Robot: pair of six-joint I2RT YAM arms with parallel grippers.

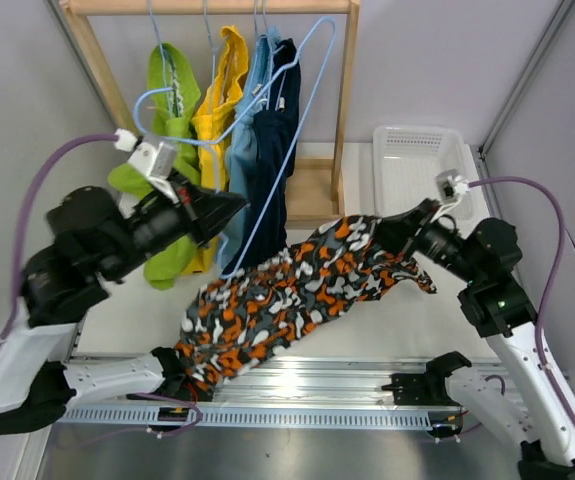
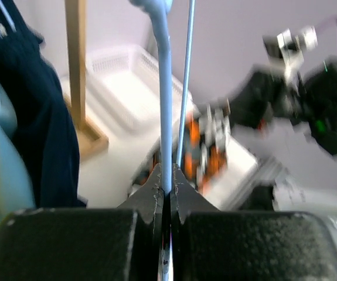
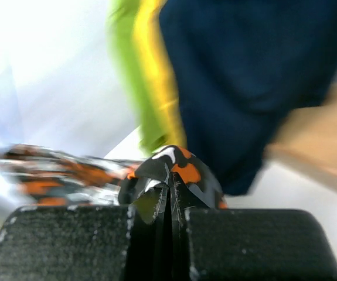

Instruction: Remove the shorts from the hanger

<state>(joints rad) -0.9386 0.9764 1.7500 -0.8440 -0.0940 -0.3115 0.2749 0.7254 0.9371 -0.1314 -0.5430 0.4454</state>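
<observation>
The left tool is clenched on the blue hanger. The patterned shorts stretch over the surface to the right tool, which grasps their right end. This looks like the end of the pulling-off step. Next, pull right until they slip free.

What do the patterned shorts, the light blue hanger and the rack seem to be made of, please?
The patterned shorts: soft matte printed fabric, sagging in folds. The light blue hanger: thin smooth rod, probably coated wire or plastic. The rack: pale, bare-looking wood, by its tan colour and square posts.
</observation>
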